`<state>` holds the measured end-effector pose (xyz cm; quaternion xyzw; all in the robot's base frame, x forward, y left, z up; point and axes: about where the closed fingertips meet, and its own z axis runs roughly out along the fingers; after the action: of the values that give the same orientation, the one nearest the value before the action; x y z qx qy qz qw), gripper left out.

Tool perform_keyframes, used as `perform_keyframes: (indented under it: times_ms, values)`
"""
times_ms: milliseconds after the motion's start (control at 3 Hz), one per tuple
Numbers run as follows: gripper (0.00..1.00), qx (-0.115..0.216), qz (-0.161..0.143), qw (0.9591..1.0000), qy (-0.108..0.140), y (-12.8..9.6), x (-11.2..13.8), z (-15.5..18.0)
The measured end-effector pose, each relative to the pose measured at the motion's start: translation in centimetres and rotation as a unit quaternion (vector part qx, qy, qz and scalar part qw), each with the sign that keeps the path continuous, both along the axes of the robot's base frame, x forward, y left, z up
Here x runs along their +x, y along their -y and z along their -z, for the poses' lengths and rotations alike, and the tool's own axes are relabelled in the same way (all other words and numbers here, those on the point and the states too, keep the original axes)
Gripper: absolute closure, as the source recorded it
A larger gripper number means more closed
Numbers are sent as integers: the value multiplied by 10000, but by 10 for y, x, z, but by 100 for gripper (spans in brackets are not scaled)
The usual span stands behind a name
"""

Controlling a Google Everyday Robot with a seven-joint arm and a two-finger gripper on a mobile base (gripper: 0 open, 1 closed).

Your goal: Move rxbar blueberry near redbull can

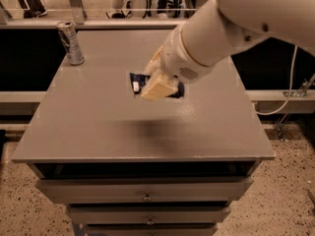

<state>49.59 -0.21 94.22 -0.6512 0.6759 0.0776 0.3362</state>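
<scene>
Here, the gripper (156, 86) was clamped on the blue snack bar (137, 83), above the tabletop (98, 127), well right of the can (70, 42); the drawers (147, 193) beneath were closed.

arm (236, 23): from upper right | end effector (156, 86): above table (88, 132) middle, apparently clamping rxbar blueberry (136, 82)

One rxbar blueberry (138, 79), one redbull can (71, 43), one hand (156, 81) over rxbar.
</scene>
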Motion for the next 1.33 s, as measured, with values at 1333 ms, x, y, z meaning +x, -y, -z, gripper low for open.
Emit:
perform_keyframes:
  times_ms: [1333]
  values:
    - [100, 948, -193, 9953, -68, -157, 165, 42]
